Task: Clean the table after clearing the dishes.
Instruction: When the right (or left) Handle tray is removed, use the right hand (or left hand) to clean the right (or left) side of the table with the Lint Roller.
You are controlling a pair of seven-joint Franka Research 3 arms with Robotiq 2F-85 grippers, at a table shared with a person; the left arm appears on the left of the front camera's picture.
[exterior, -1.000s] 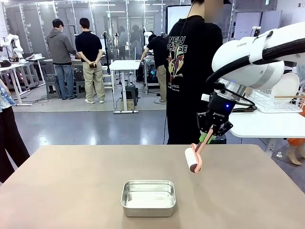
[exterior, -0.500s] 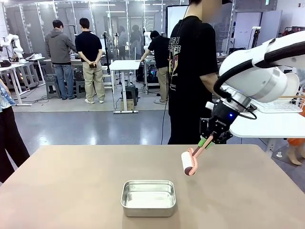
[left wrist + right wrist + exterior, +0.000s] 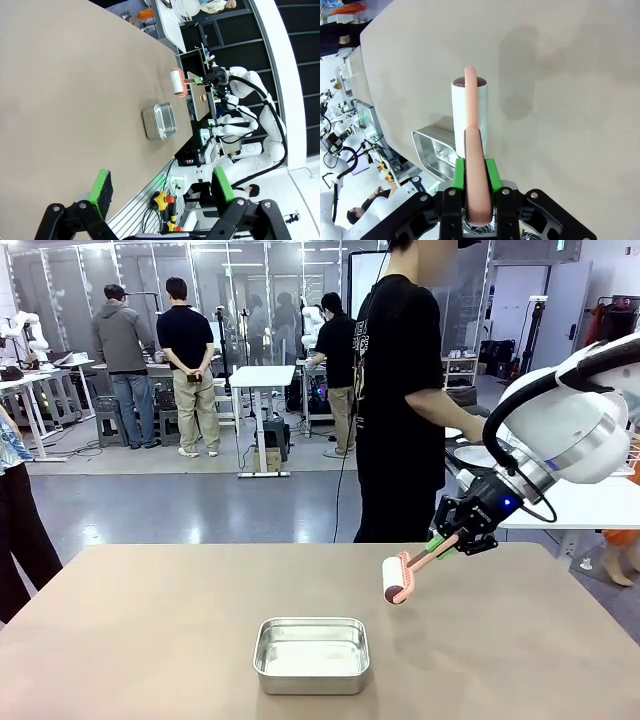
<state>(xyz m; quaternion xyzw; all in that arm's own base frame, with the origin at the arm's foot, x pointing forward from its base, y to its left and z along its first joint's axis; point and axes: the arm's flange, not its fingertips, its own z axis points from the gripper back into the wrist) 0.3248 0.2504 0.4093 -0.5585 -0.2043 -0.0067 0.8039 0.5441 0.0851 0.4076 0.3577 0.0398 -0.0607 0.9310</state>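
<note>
Glossy grey floor (image 3: 150, 502), white standing desk (image 3: 262, 376)

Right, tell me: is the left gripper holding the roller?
No, the right gripper clamps the roller; the left gripper is open.

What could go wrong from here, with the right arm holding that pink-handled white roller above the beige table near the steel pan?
1. The small rectangular steel pan sits on the beige table near the pink-handled white roller; a sweep might shove it.
2. The right gripper pinches the handle well behind the roll, so pressing down could twist it.
3. The person in black stands close to that arm.
</note>
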